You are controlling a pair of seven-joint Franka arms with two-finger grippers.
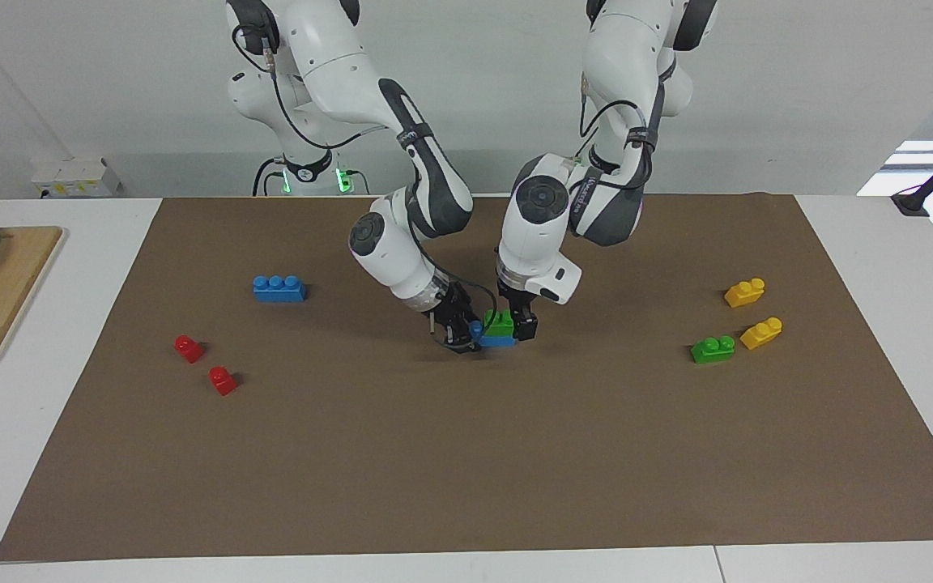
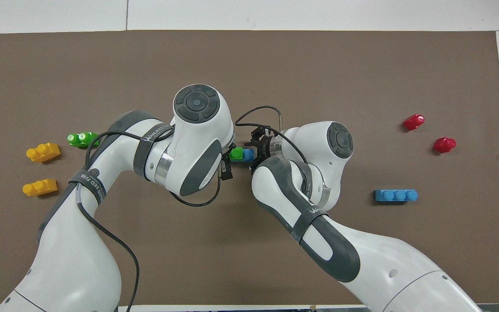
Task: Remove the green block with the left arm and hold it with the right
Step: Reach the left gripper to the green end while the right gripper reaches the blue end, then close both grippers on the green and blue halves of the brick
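Green block [image 1: 500, 323] sat stacked on a short blue brick [image 1: 492, 339] mid-desk [image 1: 888, 340], well off every edge; don't mix it up with the loose green one [image 1: 713, 349] toward the left arm's end. Your right hand [image 1: 458, 334] was down at the blue brick's bare end, apart or clamped I couldn't tell, and your left hand [image 1: 525, 325] was apart, right at the green block's other end. Looked like the brace-and-grasp step: next you'd need the blue brick pinned firmly, then the left hand clamped on the green block and pulled straight up.
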